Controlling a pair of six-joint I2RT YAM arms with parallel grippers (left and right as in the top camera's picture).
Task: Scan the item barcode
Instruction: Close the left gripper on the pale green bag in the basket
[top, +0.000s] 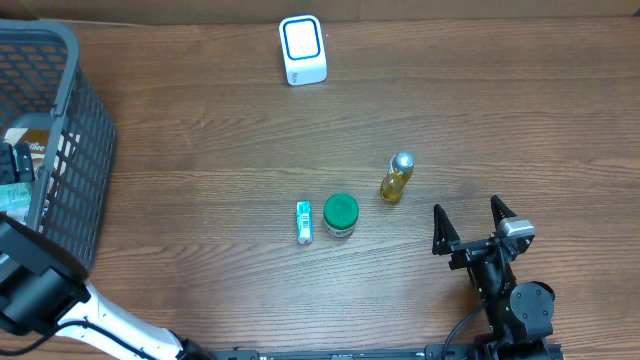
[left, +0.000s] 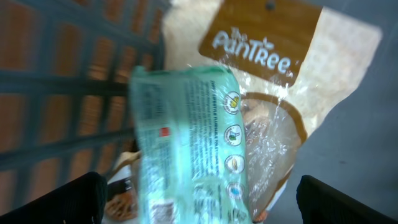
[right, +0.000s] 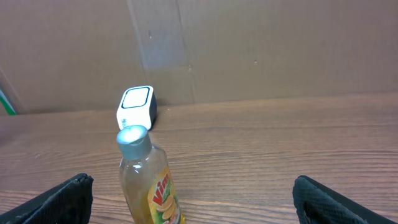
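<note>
Gaping left pincer (left: 205, 202) over green packet (left: 186, 143)

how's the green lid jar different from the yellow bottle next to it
The jar is squat and wide; the bottle is slimmer and taller. The jar has a green lid; the bottle a silver cap over yellow liquid. The bottle stands nearer the right gripper than the jar. Both stand upright on the table, untouched.

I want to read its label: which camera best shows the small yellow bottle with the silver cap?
The right wrist view: the small yellow bottle with the silver cap stands close and side-on, label partly in frame. Overhead shows it small, from above. The left wrist view misses it.
</note>
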